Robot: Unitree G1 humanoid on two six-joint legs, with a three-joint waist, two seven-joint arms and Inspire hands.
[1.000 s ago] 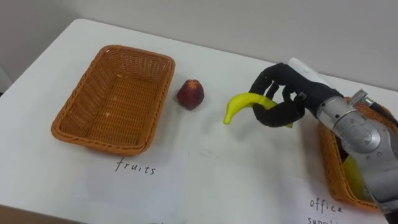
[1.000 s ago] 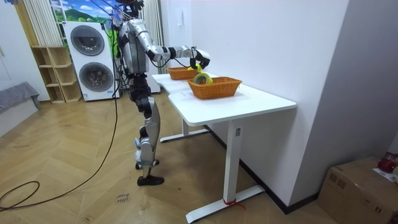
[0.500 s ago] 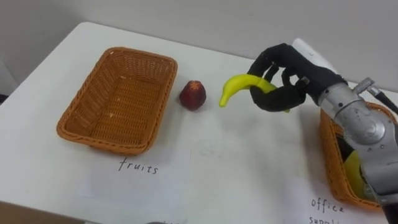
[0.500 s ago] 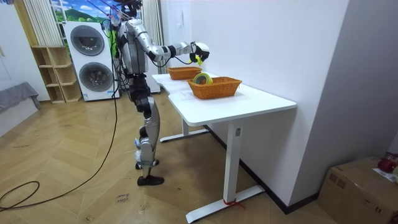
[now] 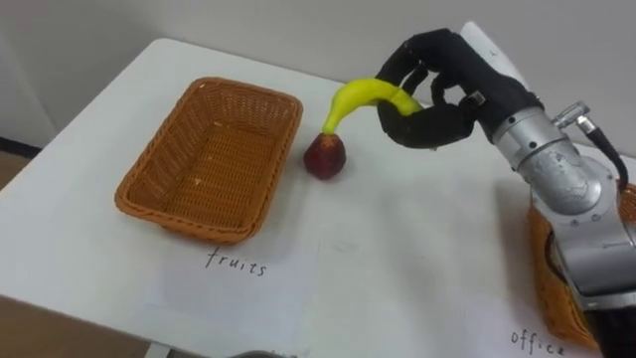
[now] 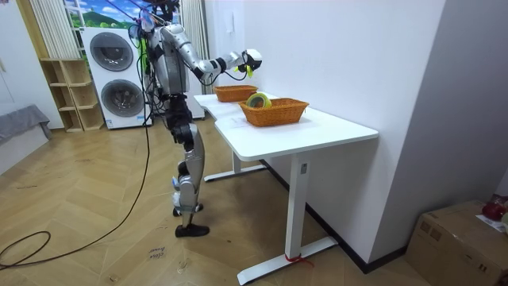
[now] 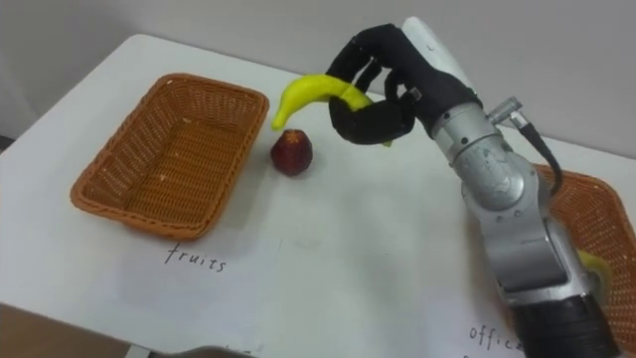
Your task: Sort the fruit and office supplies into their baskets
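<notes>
Gripping a curved yellow banana (image 5: 360, 94): right robot hand (image 5: 437, 99), fingers curled round it, raised above the white worktop (image 5: 397, 249). Banana tip points down over a small dark-red round fruit (image 5: 325, 156), which sits just beside a rectangular woven wicker basket (image 5: 214, 159).

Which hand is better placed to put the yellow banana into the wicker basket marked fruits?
The right hand. Its fingers curl round the curved yellow banana, raised above the white table just right of the empty woven wicker basket, near the small red fruit.
</notes>
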